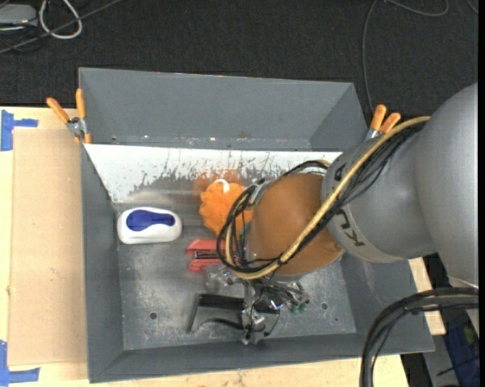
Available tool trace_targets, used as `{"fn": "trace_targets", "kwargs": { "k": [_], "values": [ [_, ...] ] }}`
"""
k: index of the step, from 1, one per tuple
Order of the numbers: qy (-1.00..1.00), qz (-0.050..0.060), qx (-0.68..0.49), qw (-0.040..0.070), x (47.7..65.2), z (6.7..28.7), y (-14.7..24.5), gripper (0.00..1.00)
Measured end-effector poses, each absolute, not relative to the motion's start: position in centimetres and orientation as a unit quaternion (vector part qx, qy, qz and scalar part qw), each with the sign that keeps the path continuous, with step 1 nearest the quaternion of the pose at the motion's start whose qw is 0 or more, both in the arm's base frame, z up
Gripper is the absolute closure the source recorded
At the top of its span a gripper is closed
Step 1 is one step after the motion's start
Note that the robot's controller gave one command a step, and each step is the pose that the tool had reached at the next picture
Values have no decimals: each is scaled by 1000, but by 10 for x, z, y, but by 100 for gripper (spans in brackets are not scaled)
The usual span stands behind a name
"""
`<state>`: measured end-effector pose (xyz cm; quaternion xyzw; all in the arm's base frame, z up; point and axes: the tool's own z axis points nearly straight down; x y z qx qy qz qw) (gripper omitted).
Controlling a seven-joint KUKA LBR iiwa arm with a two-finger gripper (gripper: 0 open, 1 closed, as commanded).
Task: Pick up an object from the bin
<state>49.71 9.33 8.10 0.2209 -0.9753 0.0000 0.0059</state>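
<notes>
Grasping seems the step: jaws low at the black clip near the bin's front, spread unclear; next, clamp and lift.

Robot lab: arm, bin, floor cables

The orange wrist cover hides part of the orange lump, and the cables part of the red thing.

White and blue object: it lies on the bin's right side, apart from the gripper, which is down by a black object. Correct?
No. The camera view shows the white and blue object on the left side of the bin, not the right. It does lie apart from the gripper, which is down by the black object.
</notes>
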Motion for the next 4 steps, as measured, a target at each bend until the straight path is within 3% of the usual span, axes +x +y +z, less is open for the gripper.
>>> {"fn": "trace_targets", "kwargs": {
  "k": [1,2,3,4],
  "values": [
    [-990,0,143,6,508,78,92,0],
    [-988,0,157,6,512,77,97,0],
    [-963,-1,271,7,518,74,94,0],
    [-977,-1,211,10,526,72,95,0]
  ]
}}
